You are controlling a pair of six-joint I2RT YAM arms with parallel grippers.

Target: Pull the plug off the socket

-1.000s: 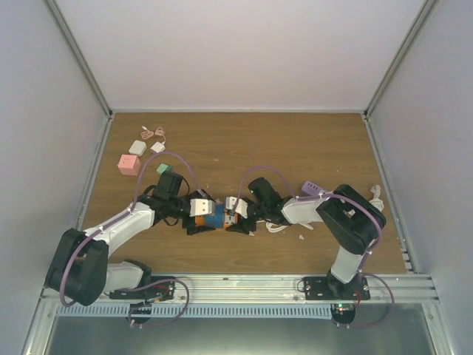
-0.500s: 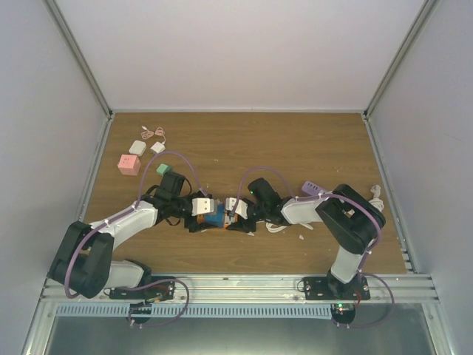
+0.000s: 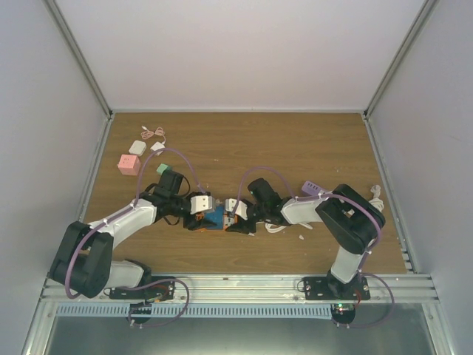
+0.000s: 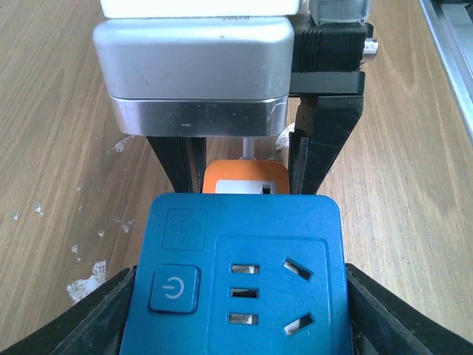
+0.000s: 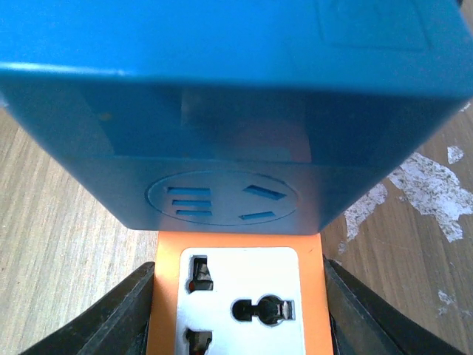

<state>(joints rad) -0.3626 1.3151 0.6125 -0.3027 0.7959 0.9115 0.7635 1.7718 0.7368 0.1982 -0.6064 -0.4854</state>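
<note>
Two black fingers (image 4: 96, 318) of the left gripper (image 4: 236, 314) are pressed against the sides of the blue socket cube (image 4: 244, 274), so the cube is grasped. The orange plug adapter (image 5: 238, 299) is clamped between the fingers (image 5: 122, 318) of the right gripper (image 5: 236, 318). The adapter is seated against one face of the cube, and both are found near the middle of the wooden table (image 3: 295, 148). A pink cube (image 3: 128, 164), a white cube (image 3: 137, 148) and a green cube (image 3: 163, 169) are seen well apart, at the far left.
</note>
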